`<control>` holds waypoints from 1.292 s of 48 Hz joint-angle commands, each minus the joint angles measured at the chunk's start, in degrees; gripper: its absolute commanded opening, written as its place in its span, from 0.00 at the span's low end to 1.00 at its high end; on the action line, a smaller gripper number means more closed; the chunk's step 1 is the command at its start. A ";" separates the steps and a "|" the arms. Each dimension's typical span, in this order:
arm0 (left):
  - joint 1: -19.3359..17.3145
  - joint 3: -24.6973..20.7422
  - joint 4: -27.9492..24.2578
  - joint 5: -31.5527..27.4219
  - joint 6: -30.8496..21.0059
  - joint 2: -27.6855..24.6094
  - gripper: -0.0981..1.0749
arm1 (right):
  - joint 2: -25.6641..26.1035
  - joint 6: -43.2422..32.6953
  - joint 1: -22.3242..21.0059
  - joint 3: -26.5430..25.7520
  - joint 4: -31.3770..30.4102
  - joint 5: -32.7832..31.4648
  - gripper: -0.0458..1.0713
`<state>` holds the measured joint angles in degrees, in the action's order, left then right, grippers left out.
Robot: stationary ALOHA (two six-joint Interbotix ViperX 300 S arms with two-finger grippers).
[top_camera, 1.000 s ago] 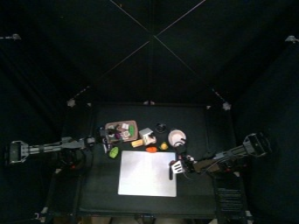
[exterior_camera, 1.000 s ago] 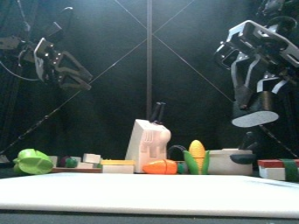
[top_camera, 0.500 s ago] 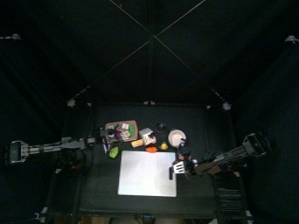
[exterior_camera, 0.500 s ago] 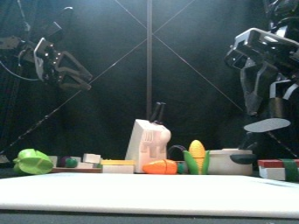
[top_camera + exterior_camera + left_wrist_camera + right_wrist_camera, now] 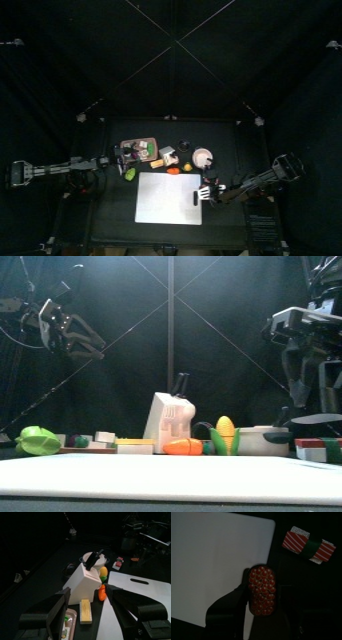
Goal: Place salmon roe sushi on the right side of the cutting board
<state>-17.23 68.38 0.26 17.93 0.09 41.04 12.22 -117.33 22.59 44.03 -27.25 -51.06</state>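
Orange salmon roe sushi [image 5: 262,590] pinched in right gripper [image 5: 258,612] hangs over the cutting board [image 5: 211,567] edge; might land off-board.

Black table [image 5: 114,195], top view.
On it: white cutting board [image 5: 168,198], beige tray [image 5: 138,150], round white bowl [image 5: 202,157], green item [image 5: 130,173].
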 commanded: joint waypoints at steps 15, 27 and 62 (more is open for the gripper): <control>0.44 -0.70 0.53 0.44 0.09 -0.09 0.86 | -5.10 -0.35 0.88 -1.41 6.50 -0.35 0.55; 0.44 -0.70 0.62 0.44 0.09 -0.09 0.86 | -8.53 -1.85 0.97 -2.20 8.44 -0.35 0.55; 0.44 -0.70 0.62 0.44 0.09 -0.09 0.86 | -8.88 -15.47 3.16 -0.70 3.08 -0.53 0.55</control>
<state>-16.88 68.38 0.79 17.93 0.09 41.04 2.55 -132.45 25.66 43.77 -23.99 -51.33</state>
